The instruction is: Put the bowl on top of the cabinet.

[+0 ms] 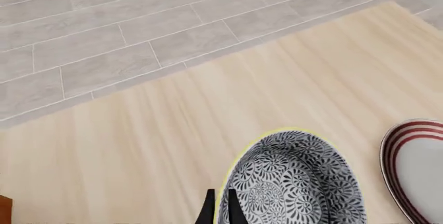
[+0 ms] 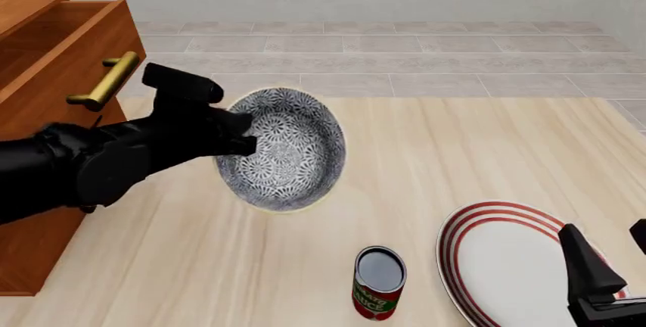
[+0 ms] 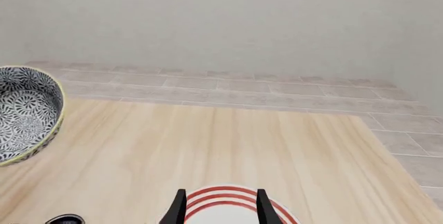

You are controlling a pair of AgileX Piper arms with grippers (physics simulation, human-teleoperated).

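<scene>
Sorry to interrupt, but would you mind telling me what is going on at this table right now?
The left arm's tool is pinching the rim of the patterned bowl, one finger inside and one outside, and holds it tilted and lifted off the table. The wooden cabinet stands at the left, so the bowl is not yet on top of it. The right tool hangs open over the red-ringed plate, holding nothing. A can stands upright near the plate.

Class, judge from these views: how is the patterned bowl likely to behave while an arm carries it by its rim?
The bowl looks rigid, probably ceramic, so it should keep its shape but may chip if dropped. The left gripper pinches only one edge, and the bowl hangs tilted, so it might swing or slip. Its glazed look suggests a slick surface.
</scene>
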